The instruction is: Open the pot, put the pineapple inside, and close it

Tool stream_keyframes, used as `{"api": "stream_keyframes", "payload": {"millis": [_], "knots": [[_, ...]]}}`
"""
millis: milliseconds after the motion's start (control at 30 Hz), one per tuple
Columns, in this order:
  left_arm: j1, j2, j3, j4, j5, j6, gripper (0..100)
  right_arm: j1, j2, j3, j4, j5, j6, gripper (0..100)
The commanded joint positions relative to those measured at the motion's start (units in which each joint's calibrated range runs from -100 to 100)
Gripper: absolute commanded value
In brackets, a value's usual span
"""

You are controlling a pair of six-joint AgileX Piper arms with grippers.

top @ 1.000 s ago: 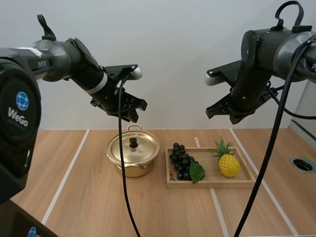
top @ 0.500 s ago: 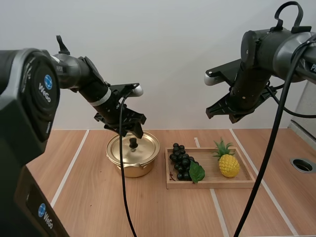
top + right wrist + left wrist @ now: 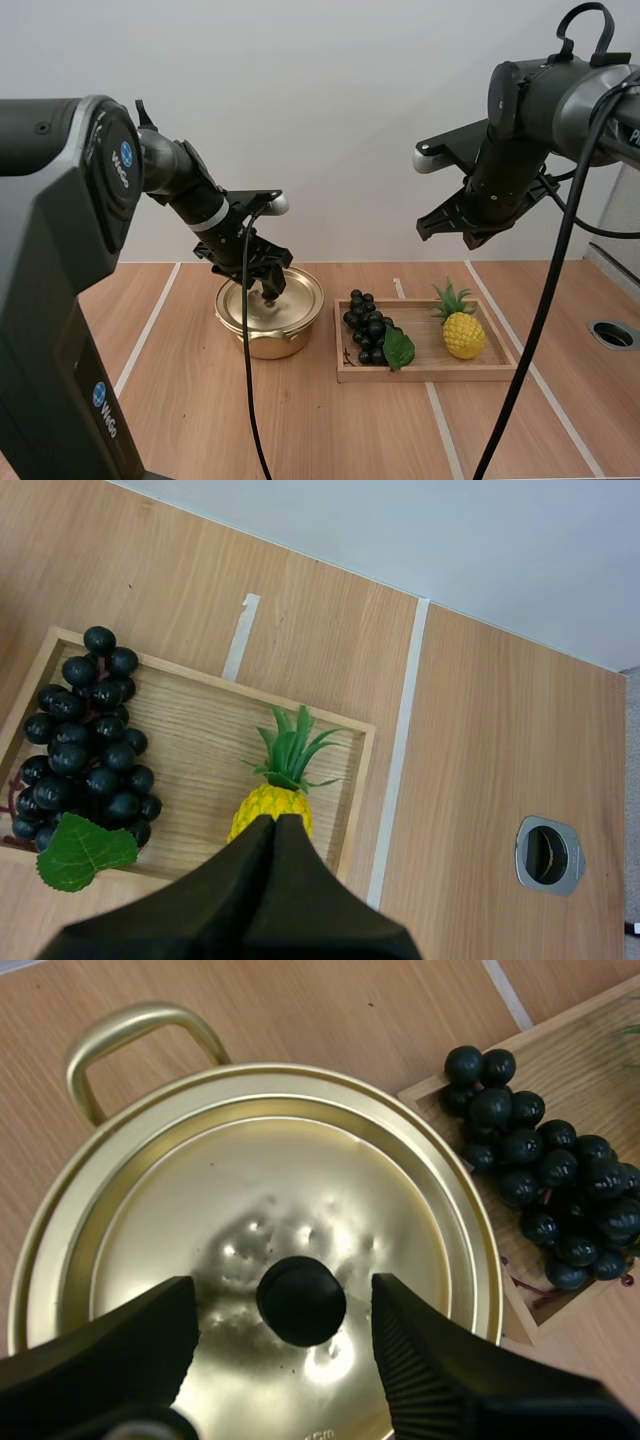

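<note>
Bright, even, diffuse light; soft faint shadows on the worktop (image 3: 200, 420); white glare patches dapple the gold lid (image 3: 300, 1190).

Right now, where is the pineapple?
In the high view the pineapple sits at the right end of the wooden tray, just right of the grapes.

The pot (image 3: 265, 345) sits on the table (image 3: 180, 400), just left of the tray (image 3: 425, 376), with its lid (image 3: 300, 1190) on it. In the tray I see the grapes (image 3: 366, 328) at the left and the pineapple (image 3: 464, 335) at the right, apart. My left jaws flank the lid's knob (image 3: 300, 1300), clear of it. My right jaws hang well above the pineapple.
</note>
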Motion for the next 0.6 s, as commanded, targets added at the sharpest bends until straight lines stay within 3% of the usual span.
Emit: {"api": "stream_keyframes", "payload": {"millis": [0, 200, 433, 567], "knots": [[-1.21, 0.13, 0.13, -0.35, -2.73, 0.61, 84, -0.23, -0.42, 0.14, 1.27, -0.91, -1.43, 0], [-3.71, 1.05, 0.13, 1.31, -5.12, 0.05, 84, -0.23, -0.42, 0.14, 2.53, -0.91, -2.26, 0], [-3.98, 1.65, 0.13, 11.02, -7.9, -5.42, 84, -0.23, -0.42, 0.14, 2.51, -1.82, -2.26, 0], [-3.98, 1.65, 0.13, 11.48, -7.9, -5.75, 84, -0.23, -0.42, 0.14, 2.51, -2.94, -2.26, 0]]}}
